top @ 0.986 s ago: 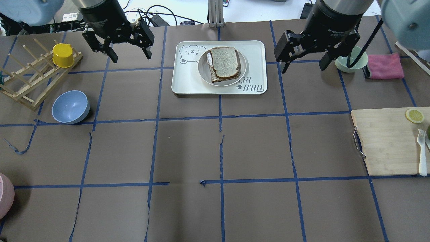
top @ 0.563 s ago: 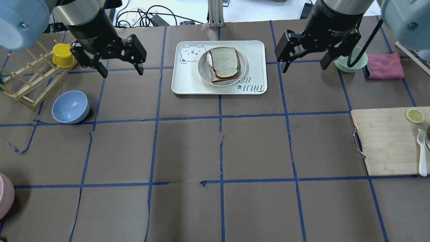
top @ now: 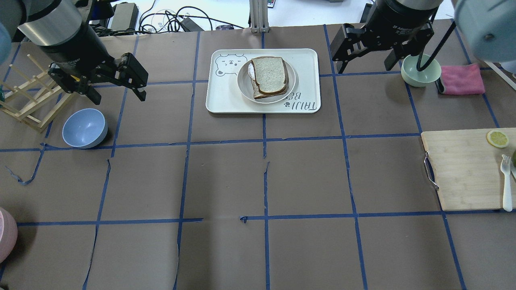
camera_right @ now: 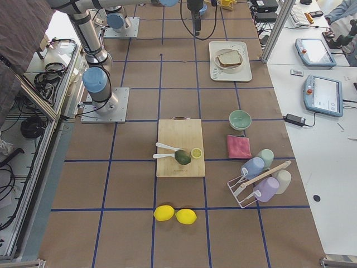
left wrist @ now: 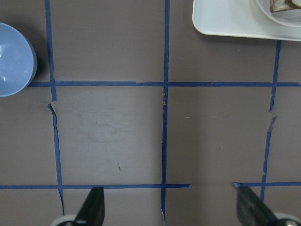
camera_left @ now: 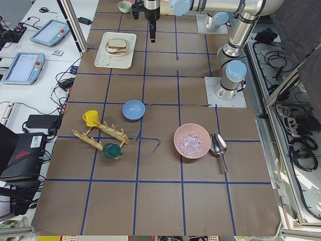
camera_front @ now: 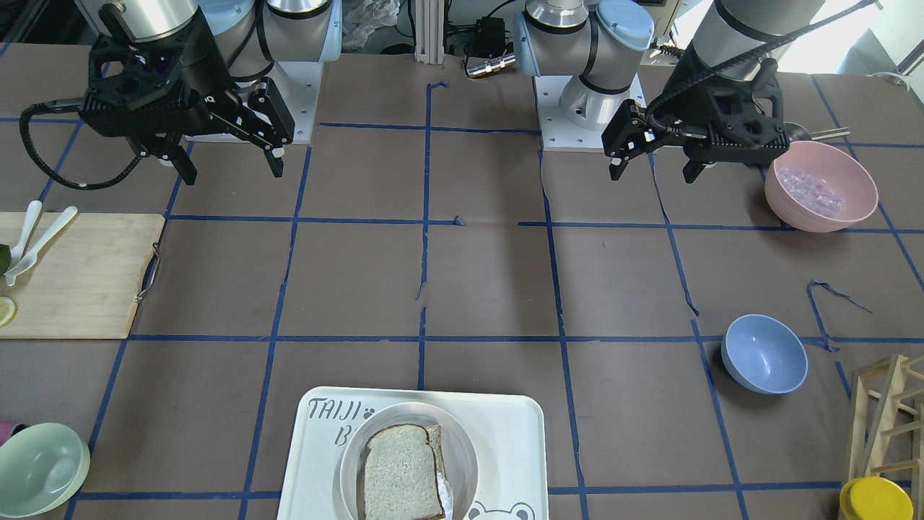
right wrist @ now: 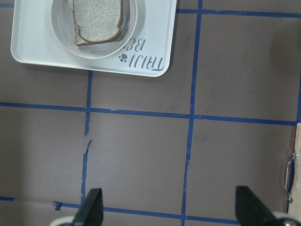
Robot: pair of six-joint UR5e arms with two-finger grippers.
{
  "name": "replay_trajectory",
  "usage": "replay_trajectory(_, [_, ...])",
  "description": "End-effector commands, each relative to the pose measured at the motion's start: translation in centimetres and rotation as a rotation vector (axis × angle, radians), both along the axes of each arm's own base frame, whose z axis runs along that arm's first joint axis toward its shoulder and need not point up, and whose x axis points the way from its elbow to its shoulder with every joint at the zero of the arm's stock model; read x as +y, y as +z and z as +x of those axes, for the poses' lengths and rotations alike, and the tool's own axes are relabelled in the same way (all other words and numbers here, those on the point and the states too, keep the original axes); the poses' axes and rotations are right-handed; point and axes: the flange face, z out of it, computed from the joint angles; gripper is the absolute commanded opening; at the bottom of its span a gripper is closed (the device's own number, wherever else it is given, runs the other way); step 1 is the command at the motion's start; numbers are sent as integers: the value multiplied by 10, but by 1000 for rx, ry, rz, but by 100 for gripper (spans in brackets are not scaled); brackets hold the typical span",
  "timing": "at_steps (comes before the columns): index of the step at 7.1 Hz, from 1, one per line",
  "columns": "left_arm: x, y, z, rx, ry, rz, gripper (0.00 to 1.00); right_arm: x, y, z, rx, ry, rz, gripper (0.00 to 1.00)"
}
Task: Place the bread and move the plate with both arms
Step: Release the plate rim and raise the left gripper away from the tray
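Note:
The bread (top: 269, 72) lies on top of a stack, over another slice and a sliver of white egg, in the round off-white plate (top: 244, 85). The plate sits on the white bear tray (top: 225, 96) at the table's far middle. They also show in the front view as bread (camera_front: 399, 469) and plate (camera_front: 349, 453), and in the right wrist view as bread (right wrist: 98, 18). My left gripper (top: 119, 99) hangs open and empty, left of the tray, near the blue bowl. My right gripper (top: 363, 69) hangs open and empty, right of the tray.
A blue bowl (top: 84, 128) and a wooden rack (top: 28, 100) stand at the left. A green bowl (top: 419, 72) and a pink cloth (top: 461, 79) are at the far right. A cutting board (top: 463, 169) holds a lemon slice and a fork. A pink bowl (camera_front: 821, 186) stands near the left arm's base.
My left gripper has moved left and toward the robot, away from the tray, still open. My right gripper has shifted slightly toward the far edge. Bread and plate have not moved.

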Motion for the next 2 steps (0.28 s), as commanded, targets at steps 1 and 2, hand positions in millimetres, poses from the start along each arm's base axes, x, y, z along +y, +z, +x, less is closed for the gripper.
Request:
replay_trajectory(1, [9, -6, -1, 3, -1, 9, 100, 2, -5, 0, 1, 0, 35, 100])
replay_trajectory(2, [10, -6, -1, 0, -1, 10, 100, 2, -4, 0, 3, 0, 34, 100])
